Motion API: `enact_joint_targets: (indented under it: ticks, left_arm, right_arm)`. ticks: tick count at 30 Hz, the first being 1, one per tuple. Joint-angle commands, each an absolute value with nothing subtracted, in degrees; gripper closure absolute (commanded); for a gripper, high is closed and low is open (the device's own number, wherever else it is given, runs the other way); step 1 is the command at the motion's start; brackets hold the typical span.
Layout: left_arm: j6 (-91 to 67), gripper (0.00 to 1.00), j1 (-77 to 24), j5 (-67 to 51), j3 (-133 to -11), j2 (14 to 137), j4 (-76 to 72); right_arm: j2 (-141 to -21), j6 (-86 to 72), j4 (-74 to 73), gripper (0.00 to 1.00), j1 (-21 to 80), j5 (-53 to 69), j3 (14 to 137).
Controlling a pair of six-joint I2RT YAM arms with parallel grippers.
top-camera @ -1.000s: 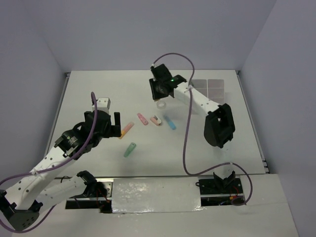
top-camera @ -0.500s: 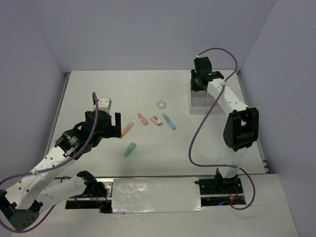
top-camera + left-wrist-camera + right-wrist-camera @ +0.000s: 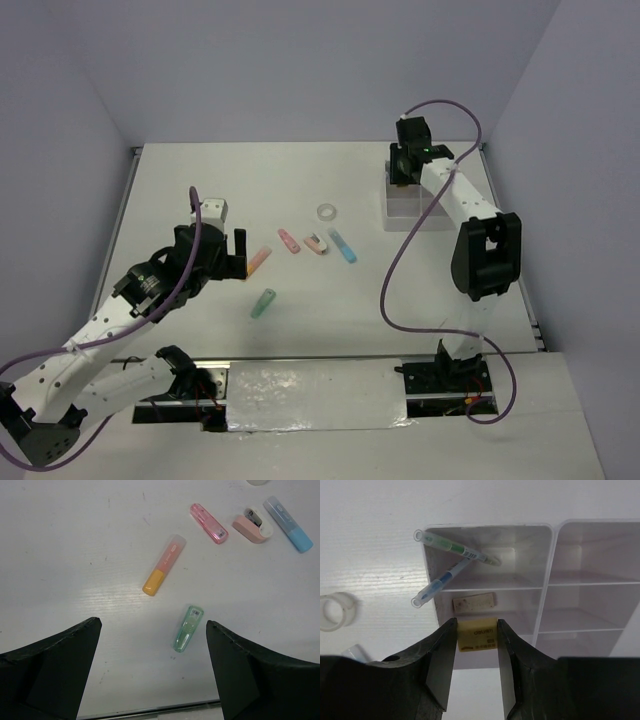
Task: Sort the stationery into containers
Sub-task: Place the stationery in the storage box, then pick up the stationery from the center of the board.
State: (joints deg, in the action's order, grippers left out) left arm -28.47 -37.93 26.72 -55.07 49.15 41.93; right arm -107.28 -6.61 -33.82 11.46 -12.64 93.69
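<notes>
Only my right wrist view shows me the box (image 3: 547, 555) holding two pens (image 3: 455, 547) and one tan block (image 3: 474, 602), with the right gripper (image 3: 476, 630) pinching a second block (image 3: 476, 637) over it, while the left gripper (image 3: 152, 625) is spread above four sticks (image 3: 162, 566) lying left of the box.

We see the left gripper (image 3: 152, 625) w/ jaws spread wide, its dark fingers (image 3: 50, 665) in the bottom corners over the white table (image 3: 65, 540). The green stick (image 3: 188, 628) lies btwn them, nearer the right finger, touching neither. The orange stick (image 3: 164, 565) sits beyond it, tilted. Farther up are the pink stick (image 3: 209, 523), a pink-and-white piece (image 3: 253, 526) & the blue stick (image 3: 287, 516) just beside it.
</notes>
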Motion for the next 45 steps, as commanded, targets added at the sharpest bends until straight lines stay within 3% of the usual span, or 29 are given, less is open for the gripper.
enact_joint_targets:
  ticks: [1, 5, 7, 11, 28, 36, 40, 45]
  left_arm:
    - [-27.25, 0.01, -37.7, 26.37, -55.2, 49.04, 40.17]
    - [-27.25, 0.01, -37.62, 26.19, -55.11, 48.96, 40.08]
    - [-27.07, 0.01, -37.7, 26.02, -55.19, 49.04, 40.08]
    - [-27.07, 0.01, -37.62, 25.93, -55.11, 48.87, 40.08]
    - [-27.95, 0.01, -37.27, 26.19, -55.37, 49.66, 40.25]
    - [-32.51, 0.01, -35.51, 25.76, -58.09, 50.88, 39.82]
    - [-37.78, 0.01, -35.51, 21.9, -62.65, 56.85, 34.65]
    - [-40.34, 0.03, -34.11, 19.52, -71.26, 74.94, 29.71]
  right_arm:
    - [-108.81, -6.15, -31.64, 0.57, 10.29, -11.96, 95.1]
    - [-109.42, -6.42, -31.11, 0.5, 9.84, -11.43, 94.75]
    - [-109.16, -6.59, -30.94, 0.4, 9.84, -11.16, 94.57]
    - [-109.16, -6.5, -31.29, 0.38, 9.84, -10.81, 94.83]
    - [-90.8, -10.81, -29.18, 0.37, 17.57, -4.94, 84.65]
    - [-92.73, -14.06, -27.07, 0.4, 26.44, -2.2, 80.61]
    - [-86.78, -19.14, -23.21, 0.42, 26.9, -2.37, 74.72]
    - [-74.57, -21.97, -24.7, 0.44, 26.98, -7.64, 67.96]
